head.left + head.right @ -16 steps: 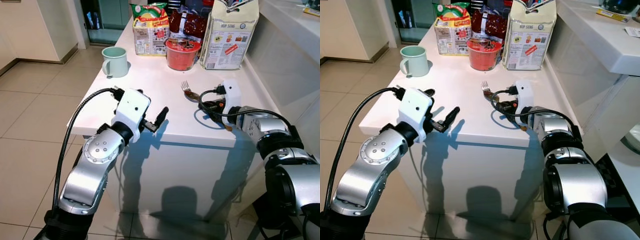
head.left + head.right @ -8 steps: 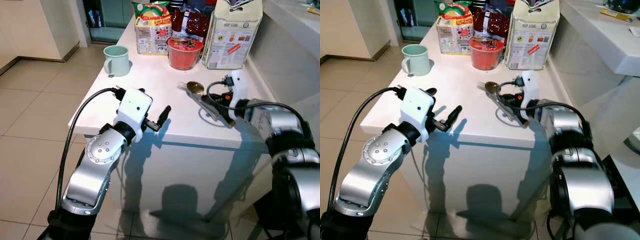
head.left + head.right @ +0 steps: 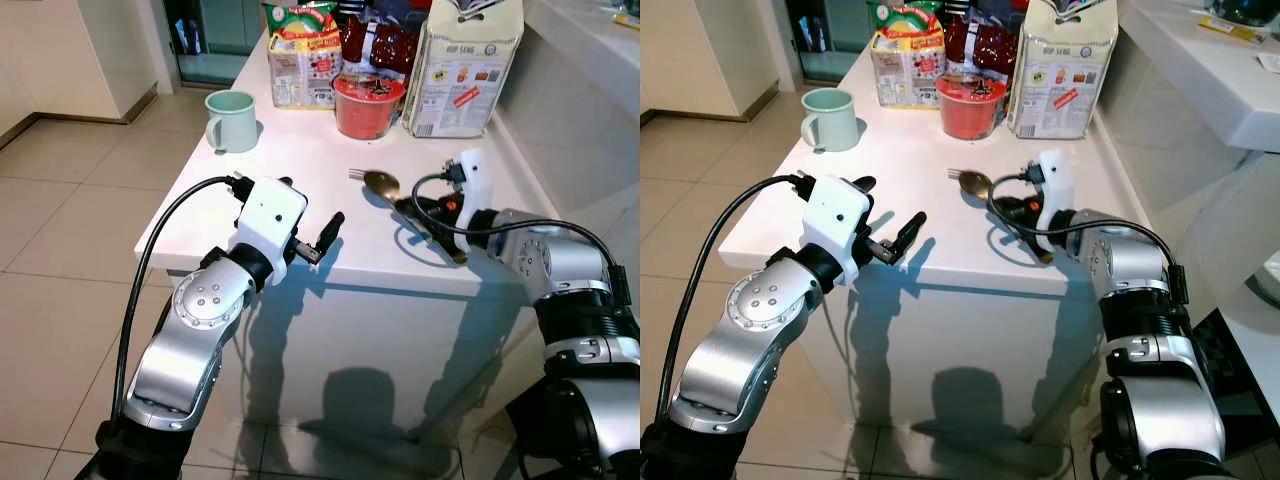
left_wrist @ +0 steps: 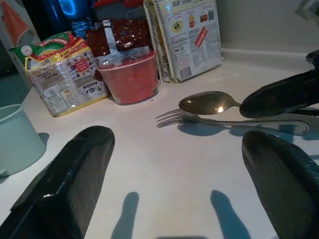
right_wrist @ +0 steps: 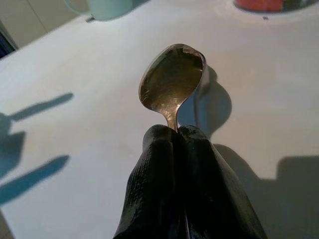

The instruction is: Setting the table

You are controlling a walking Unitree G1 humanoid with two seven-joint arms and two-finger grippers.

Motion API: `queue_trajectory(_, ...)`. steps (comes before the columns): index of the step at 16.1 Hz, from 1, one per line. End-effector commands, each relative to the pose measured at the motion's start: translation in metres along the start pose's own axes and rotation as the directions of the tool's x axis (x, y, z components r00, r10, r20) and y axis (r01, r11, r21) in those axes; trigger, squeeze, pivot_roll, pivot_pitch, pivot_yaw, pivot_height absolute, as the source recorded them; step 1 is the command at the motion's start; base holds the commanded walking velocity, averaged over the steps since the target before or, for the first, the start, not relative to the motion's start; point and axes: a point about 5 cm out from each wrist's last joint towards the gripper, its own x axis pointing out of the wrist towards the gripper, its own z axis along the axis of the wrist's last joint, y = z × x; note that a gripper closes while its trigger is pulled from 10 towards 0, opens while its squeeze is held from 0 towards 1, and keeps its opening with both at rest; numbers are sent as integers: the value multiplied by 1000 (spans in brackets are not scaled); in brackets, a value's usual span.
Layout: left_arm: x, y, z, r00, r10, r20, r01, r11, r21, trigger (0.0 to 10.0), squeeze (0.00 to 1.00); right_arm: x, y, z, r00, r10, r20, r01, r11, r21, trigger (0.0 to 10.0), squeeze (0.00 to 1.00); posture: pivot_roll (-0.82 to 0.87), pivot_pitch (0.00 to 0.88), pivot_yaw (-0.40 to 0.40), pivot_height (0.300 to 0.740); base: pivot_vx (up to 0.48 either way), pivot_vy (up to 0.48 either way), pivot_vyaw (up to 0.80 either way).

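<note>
The spoon (image 5: 172,79) is pinched by its handle between the closed fingers of the right gripper (image 5: 178,137), bowl sticking out just above the white counter (image 3: 300,175). Right under it a fork (image 4: 219,120) is lying flat on the counter, tines poking out past the spoon bowl. Taking the spoon as the landmark: the left gripper (image 4: 177,172) is held near the counter's front edge, on the robot's left of the spoon, fingers spread wide with nothing between them.

Beyond the spoon, toward the back of the counter, a red cup (image 3: 366,106) with a printed lid is seen; what's inside can't be told since it's sealed. Next to it a tall paper bag (image 3: 466,65) is stood upright, top folded over. Behind the red cup a dark red packet (image 3: 381,46) is propped, and a green-and-yellow packet (image 3: 301,57) sits beside it. Farther left of the spoon a mint green mug (image 3: 232,121) is placed upright; its contents can't be made out.
</note>
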Motion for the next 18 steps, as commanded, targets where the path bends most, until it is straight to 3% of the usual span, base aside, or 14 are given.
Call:
queue_trajectory(1, 1, 0, 1, 1000, 3, 5, -3, 1000, 11, 10000, 0, -1, 2, 8, 999, -20, 29, 21, 1000, -15, 0, 0, -15, 0, -37, 740, 0, 0, 0)
queue_trajectory(5, 0, 3, 1, 1000, 14, 2, -14, 1000, 17, 10000, 0, -7, 0, 29, 992, -78, 103, 81, 996, -23, 0, 0, -9, 0, -42, 740, 0, 0, 0)
queue_trajectory(8, -3, 6, 1, 998, 63, 11, -63, 998, 11, 10000, 0, -26, 0, 46, 975, -139, 174, 146, 989, -27, 0, 0, -6, 0, -48, 740, 0, 0, 0)
queue_trajectory(10, -10, 9, -1, 993, 115, 24, -114, 993, -28, 10000, 0, -50, 28, 44, 956, -105, 274, 124, 991, -54, 10000, 0, -22, 0, -41, 740, 0, 0, 0)
queue_trajectory(13, -12, 8, 1, 993, 110, 35, -109, 993, -42, 10000, 0, -72, 60, 27, 906, -125, 405, 138, 990, -1, 10000, 0, -48, 0, -18, 740, 0, 0, 0)
queue_trajectory(18, -11, 12, 4, 991, 127, 44, -125, 991, -45, 10000, 0, -86, 84, 11, 849, -233, 474, 194, 972, 131, 10000, 0, -40, 0, -11, 740, -250, 0, 0)
